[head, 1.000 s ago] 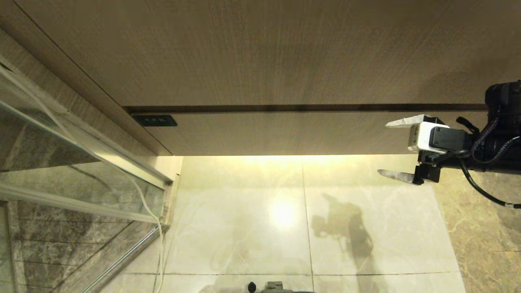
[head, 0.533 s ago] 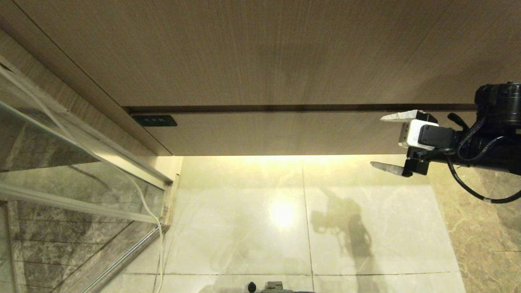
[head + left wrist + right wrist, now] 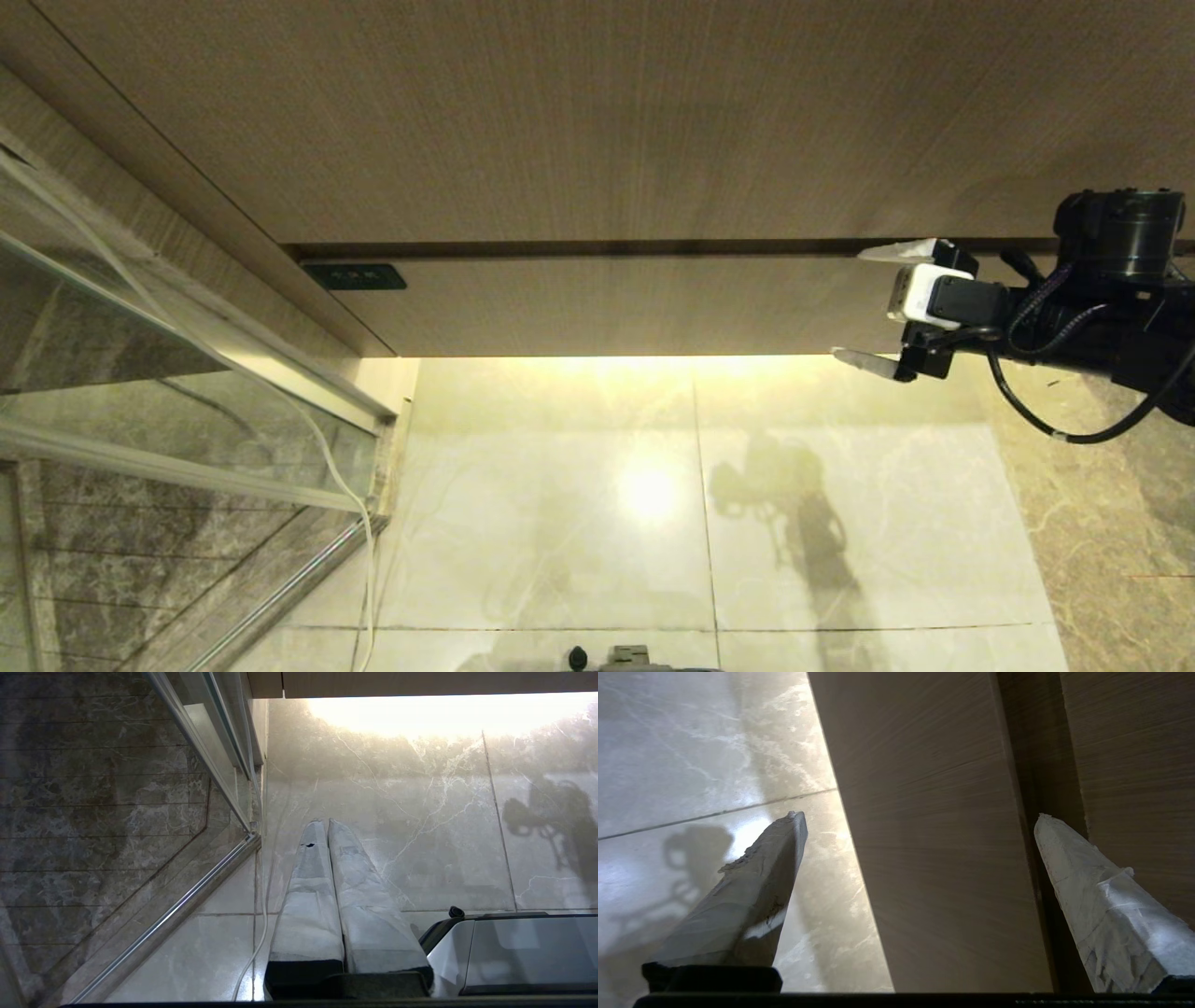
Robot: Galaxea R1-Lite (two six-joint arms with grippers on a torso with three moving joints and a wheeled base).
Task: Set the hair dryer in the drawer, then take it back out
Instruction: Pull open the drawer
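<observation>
The drawer [image 3: 607, 303] is the low light-wood strip under a dark gap, and it stands shut. My right gripper [image 3: 847, 302] is open in front of its right end. One fingertip sits level with the gap above the front, the other level with its lower edge. The right wrist view shows the same wood front [image 3: 934, 858] between the two spread fingers of that gripper [image 3: 919, 815], with nothing held. My left gripper [image 3: 325, 821] is shut and empty, hanging over the floor beside the robot's base. The hair dryer is out of view.
A tall wood panel [image 3: 607, 121] fills the space above the drawer. A glass partition with a metal frame [image 3: 187, 373] stands at the left, with a pale cord [image 3: 329, 457] hanging along it. A black switch plate [image 3: 355, 276] sits at the drawer's left end. Glossy marble floor [image 3: 560, 523] lies below.
My right gripper has moved left and slightly up, closer to the drawer front, staying open. Its fingertips now line up with the top gap and the bottom edge.
</observation>
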